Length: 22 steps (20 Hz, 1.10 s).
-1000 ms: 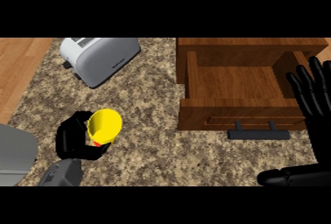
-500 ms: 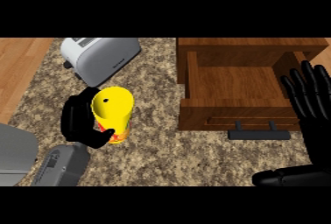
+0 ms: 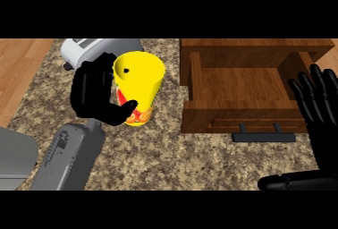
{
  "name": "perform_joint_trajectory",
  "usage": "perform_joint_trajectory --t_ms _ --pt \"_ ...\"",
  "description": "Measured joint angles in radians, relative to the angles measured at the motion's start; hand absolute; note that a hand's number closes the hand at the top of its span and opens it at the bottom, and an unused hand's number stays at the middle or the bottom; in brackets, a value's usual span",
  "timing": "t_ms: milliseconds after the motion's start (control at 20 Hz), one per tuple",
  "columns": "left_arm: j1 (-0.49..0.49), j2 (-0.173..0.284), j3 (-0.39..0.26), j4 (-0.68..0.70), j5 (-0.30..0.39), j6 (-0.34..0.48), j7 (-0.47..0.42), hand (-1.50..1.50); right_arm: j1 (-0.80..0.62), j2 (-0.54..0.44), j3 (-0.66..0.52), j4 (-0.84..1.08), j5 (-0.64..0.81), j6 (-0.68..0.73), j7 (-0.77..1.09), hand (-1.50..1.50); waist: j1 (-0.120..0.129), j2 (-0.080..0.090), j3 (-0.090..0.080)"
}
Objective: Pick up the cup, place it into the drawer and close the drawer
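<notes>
The yellow cup [image 3: 137,85] is tall and narrow, and its long axis runs roughly upright, tilted a little so that the yellow top end faces the viewer and the far edge of the counter [image 3: 198,156], while the end with the red and orange pattern points down toward the stone. It is held over the left-middle part of the counter, just left of the open wooden drawer [image 3: 244,85] and just in front of the white toaster [image 3: 89,47] near the far left corner. The left hand [image 3: 99,94] grips it from its left side, fingers laid along the cup and the thumb curled across its lower patterned part.

Compared with half a second ago, the cup and the left hand lie farther from the near edge and closer to the toaster, and the cup looks larger and longer in view. A second ago it lay low near the left forearm, showing mostly its yellow end.

The right hand [image 3: 320,100] rests open, fingers straight up, at the drawer's right side, much as before.

The counter is brown speckled stone. The drawer's dark handle [image 3: 264,134] faces the near edge. A grey object [image 3: 14,154] lies at the left edge, and wooden floor [image 3: 20,67] shows beyond.
</notes>
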Motion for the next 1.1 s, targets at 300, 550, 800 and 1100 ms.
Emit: perform_joint_trajectory --t_ms 300,550,800,1100 --pt "-0.163 -0.024 0.005 0.044 -0.055 0.069 0.096 1.50 -0.031 -0.005 -0.007 0.017 -0.002 -0.005 0.012 -1.50 -0.003 0.001 0.000" --pt "-0.285 -0.047 0.014 0.119 -0.103 0.108 0.139 1.50 -0.041 -0.009 -0.008 0.025 -0.009 -0.003 0.022 -1.50 -0.005 0.002 0.000" --pt "-0.399 -0.063 0.018 0.233 -0.127 0.131 0.156 1.50 -0.025 -0.018 -0.029 0.014 -0.025 0.008 0.015 -1.50 -0.010 0.002 0.000" --pt "-0.543 -0.081 -0.008 0.413 -0.123 0.194 0.143 1.50 -0.033 -0.015 -0.022 0.026 -0.015 0.007 0.008 -1.50 -0.017 0.005 0.000"
